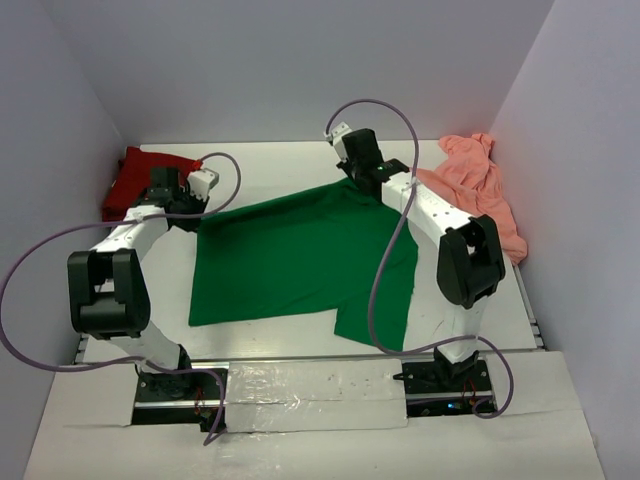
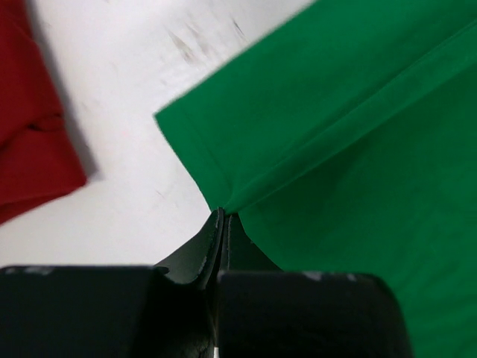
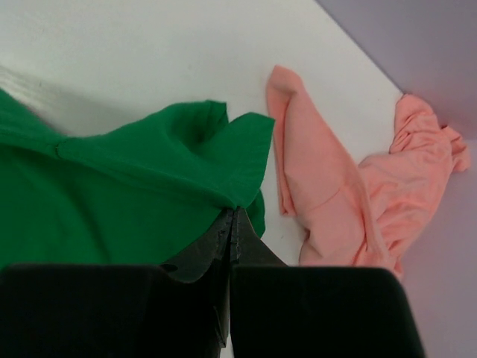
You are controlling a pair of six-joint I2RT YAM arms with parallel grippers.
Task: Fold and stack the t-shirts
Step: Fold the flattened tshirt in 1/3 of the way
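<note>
The bright green t-shirt (image 1: 300, 255) lies spread across the middle of the table. My left gripper (image 1: 188, 213) is shut on its far left edge, where the cloth (image 2: 335, 112) rises in a pinched fold at the fingertips (image 2: 222, 218). My right gripper (image 1: 377, 186) is shut on its far right part, the green cloth (image 3: 149, 164) bunched at the fingertips (image 3: 232, 212). The dark red t-shirt (image 1: 140, 178) lies folded at the far left; it also shows in the left wrist view (image 2: 30, 134). The salmon-pink t-shirt (image 1: 480, 195) lies crumpled at the far right; it also shows in the right wrist view (image 3: 358, 194).
White walls close in the table on the left, back and right. A purple cable (image 1: 385, 270) hangs from the right arm over the green shirt's right side. A metal rail (image 1: 530, 310) runs along the table's front edge.
</note>
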